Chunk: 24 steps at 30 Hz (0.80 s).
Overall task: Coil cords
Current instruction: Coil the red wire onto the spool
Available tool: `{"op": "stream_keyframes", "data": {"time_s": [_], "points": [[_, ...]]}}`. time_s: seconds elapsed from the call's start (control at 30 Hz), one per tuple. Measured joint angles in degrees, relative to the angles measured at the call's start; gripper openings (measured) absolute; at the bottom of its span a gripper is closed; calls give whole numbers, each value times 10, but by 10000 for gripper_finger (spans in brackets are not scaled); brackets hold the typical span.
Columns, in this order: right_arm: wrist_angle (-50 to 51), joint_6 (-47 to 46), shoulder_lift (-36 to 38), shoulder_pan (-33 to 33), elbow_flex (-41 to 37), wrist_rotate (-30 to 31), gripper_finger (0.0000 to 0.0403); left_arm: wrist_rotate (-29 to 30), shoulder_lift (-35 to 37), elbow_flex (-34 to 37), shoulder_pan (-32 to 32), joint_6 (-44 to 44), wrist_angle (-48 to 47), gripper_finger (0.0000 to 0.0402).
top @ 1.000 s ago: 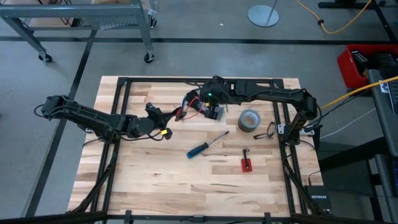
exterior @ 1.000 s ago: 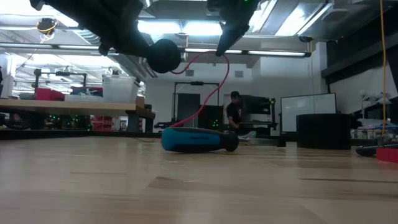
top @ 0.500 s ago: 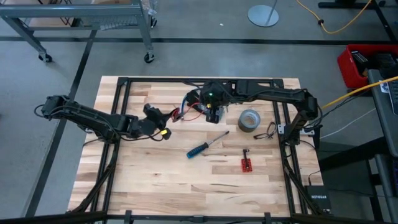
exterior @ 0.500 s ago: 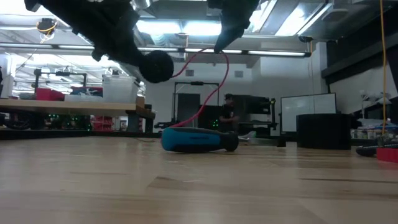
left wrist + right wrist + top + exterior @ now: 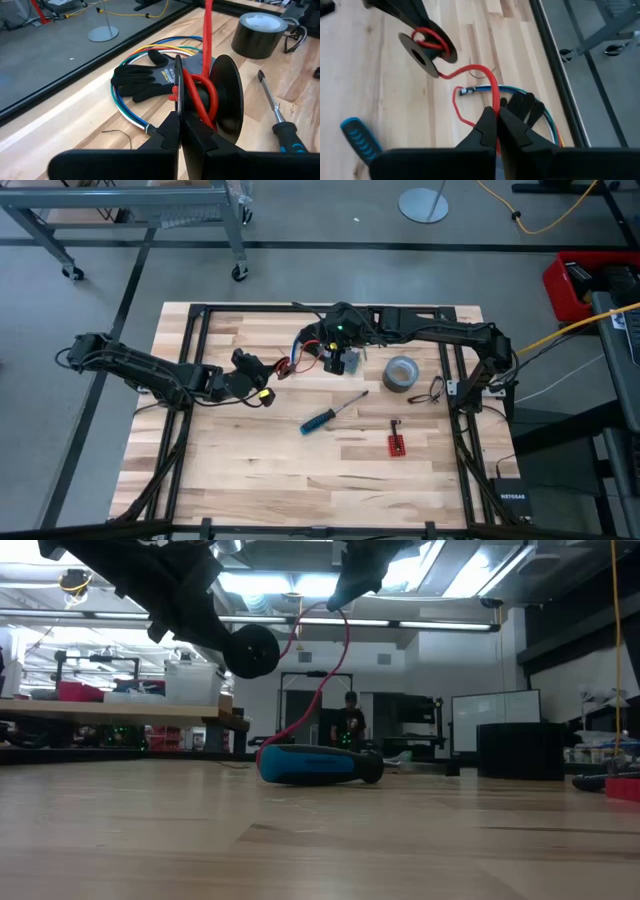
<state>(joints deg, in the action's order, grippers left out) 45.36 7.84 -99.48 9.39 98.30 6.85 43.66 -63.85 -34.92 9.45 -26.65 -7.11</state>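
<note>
Behind the right fingers point(image 5: 496, 120), the red cord point(image 5: 487, 80) disappears.

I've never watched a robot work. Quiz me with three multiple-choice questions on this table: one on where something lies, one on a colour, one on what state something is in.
1. Where does the grey tape roll lie?
A. under the left arm
B. beside the right arm, beyond the screwdriver
C. on the floor

2. What colour is the cord wound on the black spool?
A. red
B. yellow
C. white

3. How is the right tool?
A. wide open
B. shut on the red cord
C. resting on the table

Answers: 1 B, the high view shows it there. 2 A, the left wrist view shows red turns. 3 B, its fingers pinch the cord, while the left tool grips the spool.
</note>
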Motion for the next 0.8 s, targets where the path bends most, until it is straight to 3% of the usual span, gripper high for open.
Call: {"op": "stream_keyframes", "data": {"time_s": [0.17,0.57,0.8], "points": [[-60,3,0,0,3,-12,2,0,-5,0,0,0,0,0],[-142,-50,0,0,3,-214,2,0,-14,0,-1,-5,8,0],[-124,-82,0,-5,3,-235,2,0,-14,0,-12,-10,14,0]]}}
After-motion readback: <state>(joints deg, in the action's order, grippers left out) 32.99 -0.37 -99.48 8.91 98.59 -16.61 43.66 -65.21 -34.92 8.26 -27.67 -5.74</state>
